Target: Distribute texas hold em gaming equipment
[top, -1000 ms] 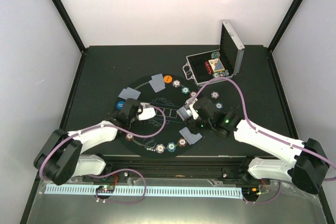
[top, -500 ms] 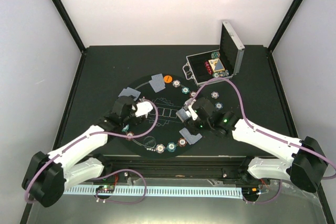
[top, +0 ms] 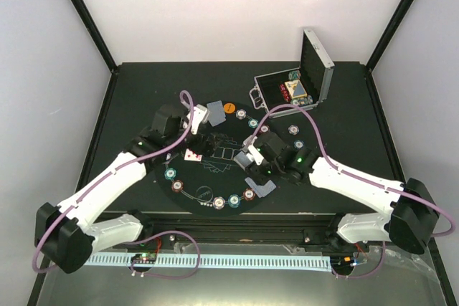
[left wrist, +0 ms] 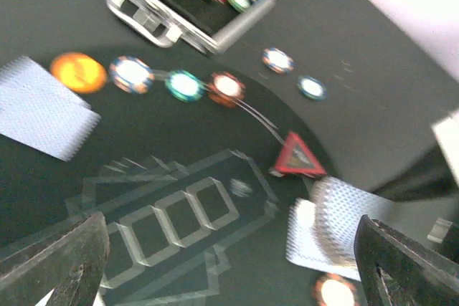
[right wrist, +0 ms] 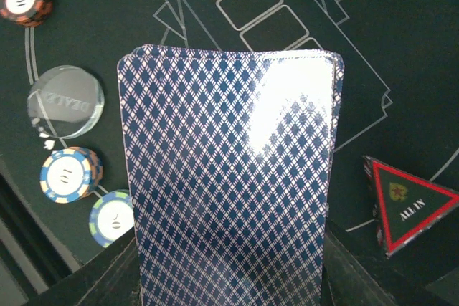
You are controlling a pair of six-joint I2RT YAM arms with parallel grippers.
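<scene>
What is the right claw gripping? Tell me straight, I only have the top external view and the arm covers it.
Observer: The right claw is clamped on a deck of cards, with the blue diamond backs facing its wrist camera.
Operator: Good. Now report the left claw, it is just a dark blob from up here.
Observer: The left claw has its jaws wide apart and nothing between them.
</scene>
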